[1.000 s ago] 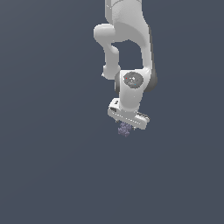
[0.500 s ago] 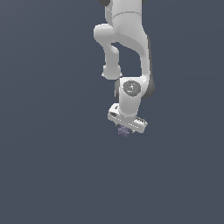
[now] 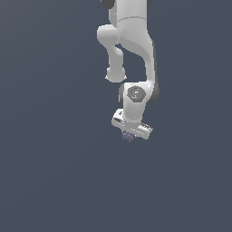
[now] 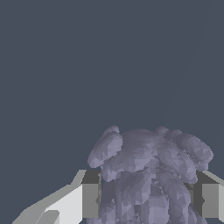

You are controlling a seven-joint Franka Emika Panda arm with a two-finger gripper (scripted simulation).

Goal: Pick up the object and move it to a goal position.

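Over the last second the tool (image 3: 130, 134) has hardly moved sideways in the exterior view and, as far as that view tells, has come slightly lower, and the purple-grey object (image 3: 128, 135) stays tucked just under the white hand. That suggests the fingers have just closed on the object and the lift and carry toward the goal have not begun, and no goal marker shows in either view, so how much travel remains cannot be judged. In the wrist view the object (image 4: 148, 175) fills the gap between the two fingers (image 4: 89, 199), its lumpy cluster pressed against the pads on both sides and bulging out past the tips; the tool is closed down to the width of the cluster and has hold of it. The surface (image 3: 54, 181) beneath is a plain, flat slate-blue expanse with no edge, marking or other thing in sight; the object has not yet been lifted from it.
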